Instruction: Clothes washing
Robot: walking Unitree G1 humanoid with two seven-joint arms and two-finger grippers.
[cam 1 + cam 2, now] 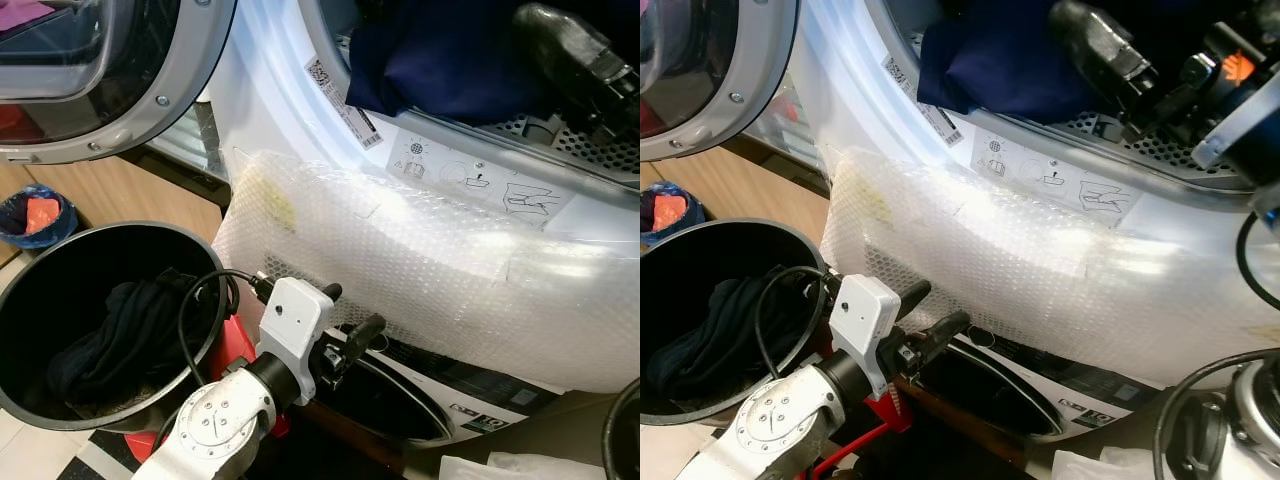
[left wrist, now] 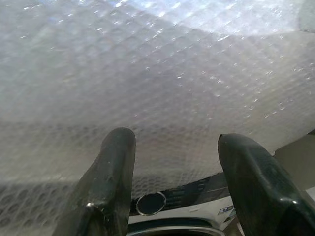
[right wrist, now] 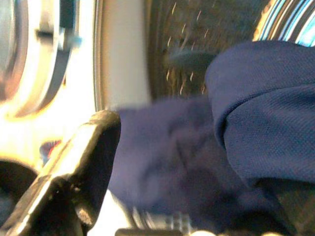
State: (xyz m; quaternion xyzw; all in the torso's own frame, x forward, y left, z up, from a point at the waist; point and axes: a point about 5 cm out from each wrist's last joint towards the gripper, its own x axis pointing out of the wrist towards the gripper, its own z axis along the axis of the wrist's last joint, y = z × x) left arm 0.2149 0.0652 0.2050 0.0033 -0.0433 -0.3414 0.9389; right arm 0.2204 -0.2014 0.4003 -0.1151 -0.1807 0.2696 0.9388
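A small blue bin (image 1: 35, 215) with orange contents sits by the wooden cabinet.

A navy garment (image 1: 440, 55) is cut off by the frame's upper edge, its far end lost in the drum. Bubble wrap (image 1: 400, 270) hides the machine's front panel (image 1: 500, 415). At upper right, the right gripper (image 1: 565, 50) is blurred, its fingers indistinct.
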